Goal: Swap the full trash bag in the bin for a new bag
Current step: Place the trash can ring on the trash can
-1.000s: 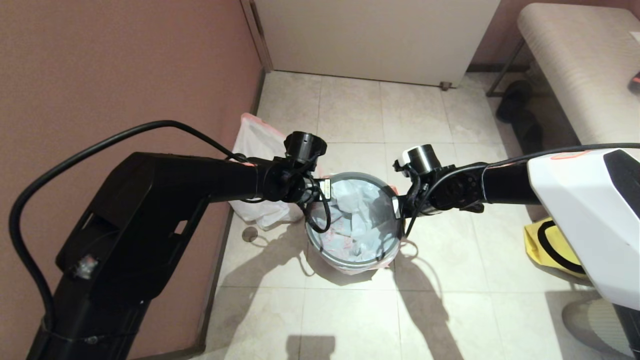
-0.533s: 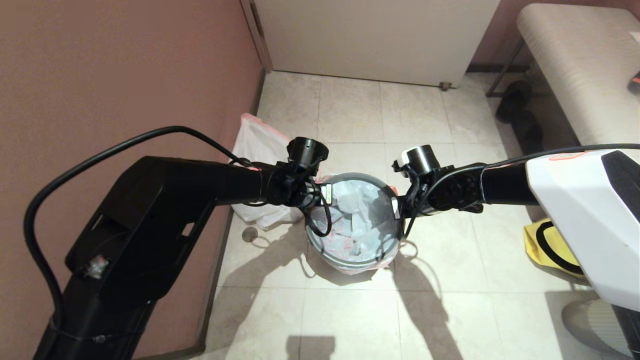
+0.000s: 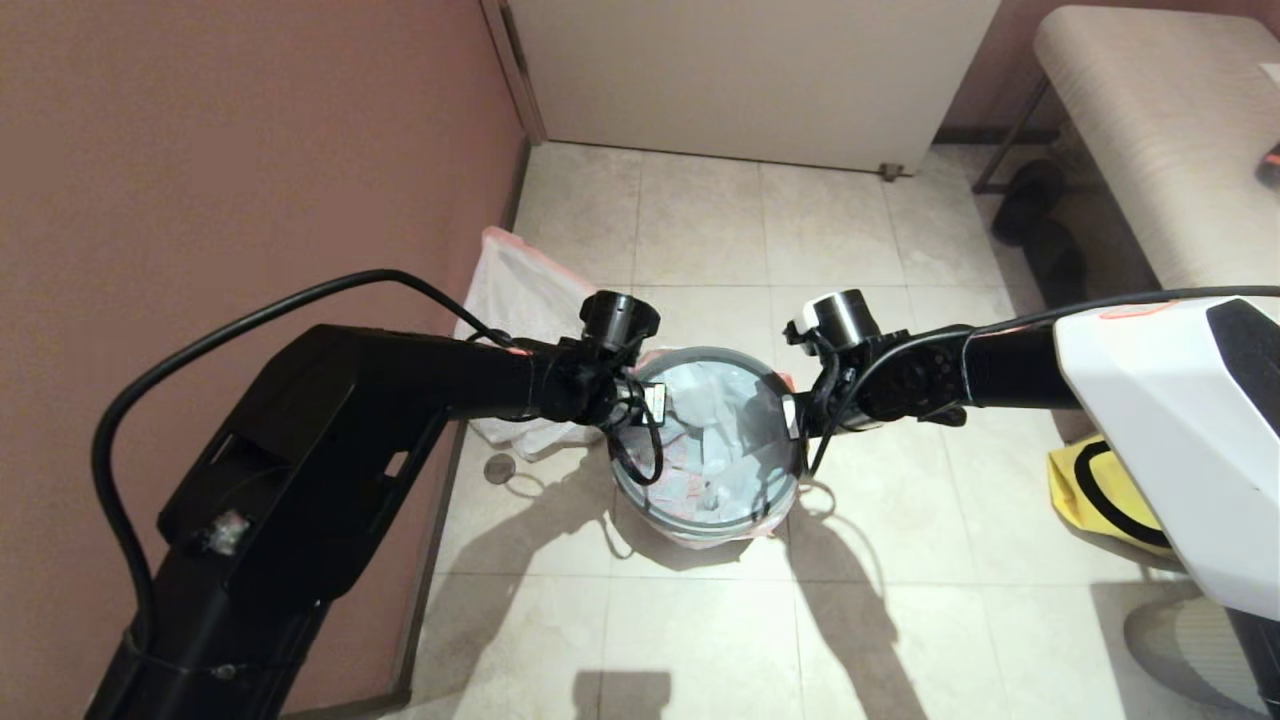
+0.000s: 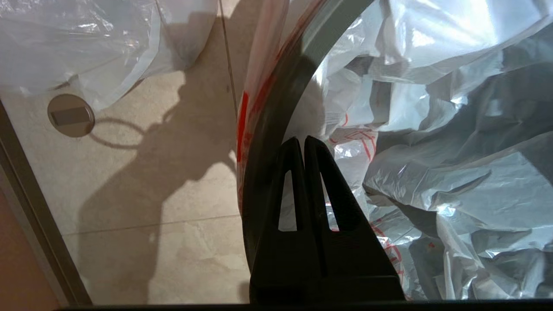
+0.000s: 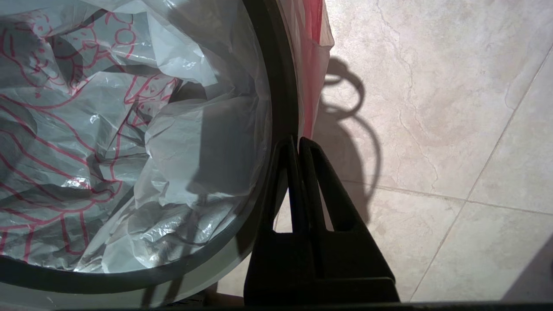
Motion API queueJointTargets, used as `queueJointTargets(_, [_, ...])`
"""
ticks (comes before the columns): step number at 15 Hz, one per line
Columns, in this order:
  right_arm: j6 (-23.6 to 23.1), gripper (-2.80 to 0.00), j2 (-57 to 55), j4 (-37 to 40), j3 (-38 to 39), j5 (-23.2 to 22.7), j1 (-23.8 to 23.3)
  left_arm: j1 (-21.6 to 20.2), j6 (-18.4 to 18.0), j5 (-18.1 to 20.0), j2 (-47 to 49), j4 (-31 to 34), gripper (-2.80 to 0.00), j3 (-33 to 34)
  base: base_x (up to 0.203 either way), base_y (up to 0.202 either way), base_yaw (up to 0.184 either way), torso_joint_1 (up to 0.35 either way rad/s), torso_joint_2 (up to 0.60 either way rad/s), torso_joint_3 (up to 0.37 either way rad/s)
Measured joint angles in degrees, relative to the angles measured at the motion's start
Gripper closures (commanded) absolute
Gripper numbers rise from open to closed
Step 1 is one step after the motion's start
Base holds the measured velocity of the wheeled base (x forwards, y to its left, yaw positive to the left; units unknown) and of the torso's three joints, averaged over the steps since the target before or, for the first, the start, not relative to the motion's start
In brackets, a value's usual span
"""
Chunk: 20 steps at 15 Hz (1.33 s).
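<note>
The bin (image 3: 700,517) stands on the tiled floor mid-view, lined with the new bag (image 3: 715,440), whose red print shows inside (image 5: 108,129). The grey ring rim (image 4: 276,108) lies over the bag's pink-red edges (image 5: 313,65). My left gripper (image 4: 302,140) is shut, its tips just inside the ring on the bin's left side. At the ring's outer edge on the bin's right side, my right gripper (image 5: 298,140) is also shut. Nothing shows between either pair of fingers. The full trash bag (image 3: 515,290) leans against the wall to the left of the bin.
A brown wall (image 3: 250,150) runs along the left, with a round floor drain (image 3: 499,467) near its foot. A white door (image 3: 750,70) is ahead. A padded bench (image 3: 1150,130) with dark shoes (image 3: 1040,220) under it stands far right, and a yellow bag (image 3: 1100,490) lies at right.
My left arm has shifted a little rightward and lower, bringing its wrist closer over the bin's left rim. The right arm, bin and bags have not moved.
</note>
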State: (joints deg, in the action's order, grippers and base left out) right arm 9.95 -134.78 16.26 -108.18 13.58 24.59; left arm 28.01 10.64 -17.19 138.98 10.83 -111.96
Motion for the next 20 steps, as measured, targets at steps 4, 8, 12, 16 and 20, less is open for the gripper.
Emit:
queueJointTargets(4, [0.09, 0.0, 0.3, 0.02, 0.09, 0.0, -0.09, 0.1, 0.05, -0.04, 0.02, 0.06, 0.0, 0.0, 0.0, 0.0, 0.0, 0.0, 0.0, 0.0])
queueJointTargets(8, [0.27, 0.0, 1.44, 0.17, 0.62, 0.02, 0.17, 0.73, 0.6, -0.22, -1.92, 1.48, 0.0, 0.05, 0.0, 0.0, 0.0, 0.0, 0.0, 0.0])
queueJointTargets(12, [0.46, 0.0, 3.11, 0.2, 1.34, -0.72, 0.18, 1.42, 0.76, -0.1, -4.67, 5.54, 0.0, 0.27, 0.0, 0.0, 0.0, 0.0, 0.0, 0.0])
queueJointTargets(16, [0.39, 0.0, 4.1, 0.33, 1.95, -1.18, 0.24, 2.6, 0.12, -0.04, -7.68, 16.11, 0.0, 0.5, 0.0, 0.0, 0.0, 0.0, 0.0, 0.0])
queueJointTargets(20, [0.28, 0.0, 4.27, 0.27, 1.95, -1.18, 0.02, 2.74, -3.36, 2.91, -8.36, 26.81, 0.0, 0.13, 0.0, 0.0, 0.0, 0.0, 0.0, 0.0])
